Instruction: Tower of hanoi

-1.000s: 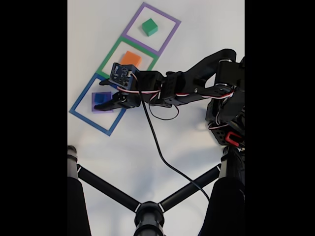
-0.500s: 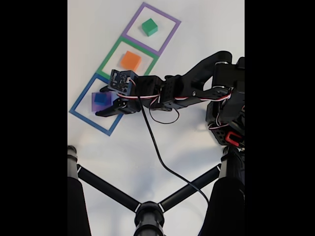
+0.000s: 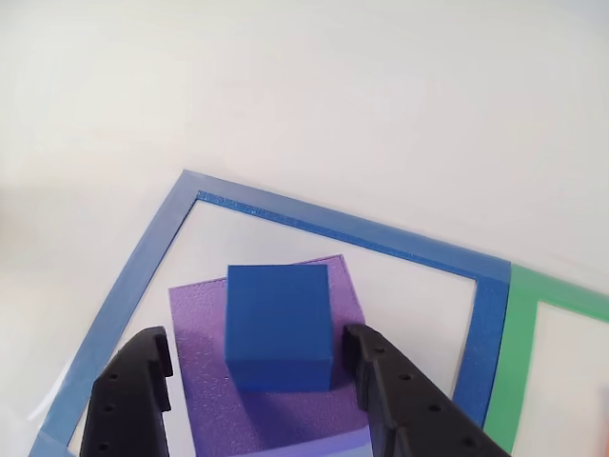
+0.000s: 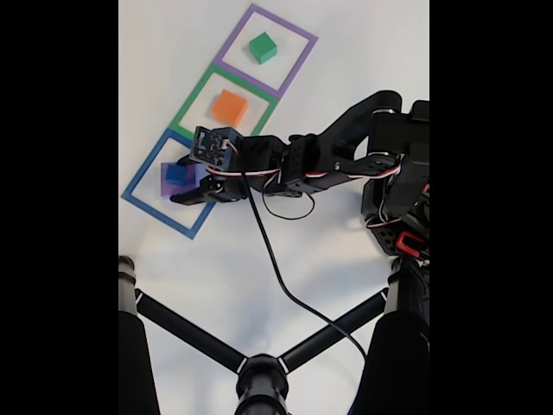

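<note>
The tool (image 3: 257,367) stood released, its fingers either side of the blue block (image 3: 279,326), low in the frame atop the purple block (image 3: 205,381).

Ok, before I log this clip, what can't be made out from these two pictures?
- Other view: the hand has its base cut off by the bottom edge; whether its fingers touch the small blue foam block is unclear.
- Other view: the big purple foam block is partly covered by the blue block and fingers.
- Fixed view: the arm covers part of the blue tape square outline.
</note>
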### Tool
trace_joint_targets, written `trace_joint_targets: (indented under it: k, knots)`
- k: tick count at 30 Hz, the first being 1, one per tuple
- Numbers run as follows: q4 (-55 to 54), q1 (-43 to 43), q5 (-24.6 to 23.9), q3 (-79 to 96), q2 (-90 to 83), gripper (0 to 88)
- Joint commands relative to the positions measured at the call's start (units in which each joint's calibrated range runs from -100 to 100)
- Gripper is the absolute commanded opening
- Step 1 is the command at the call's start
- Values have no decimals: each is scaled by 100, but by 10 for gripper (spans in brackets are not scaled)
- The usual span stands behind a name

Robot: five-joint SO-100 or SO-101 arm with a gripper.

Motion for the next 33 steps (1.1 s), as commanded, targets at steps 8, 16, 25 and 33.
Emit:
trace_joint_targets:
  k: [8,16,25,33]
  knots:
    - [-194,-140,59,-128,-4,174]
    - [-283,-163,59,-137,-12,184]
    - [-283,-209,59,-183,-68,106]
    - [-283,-186,59,-210,-84,17]
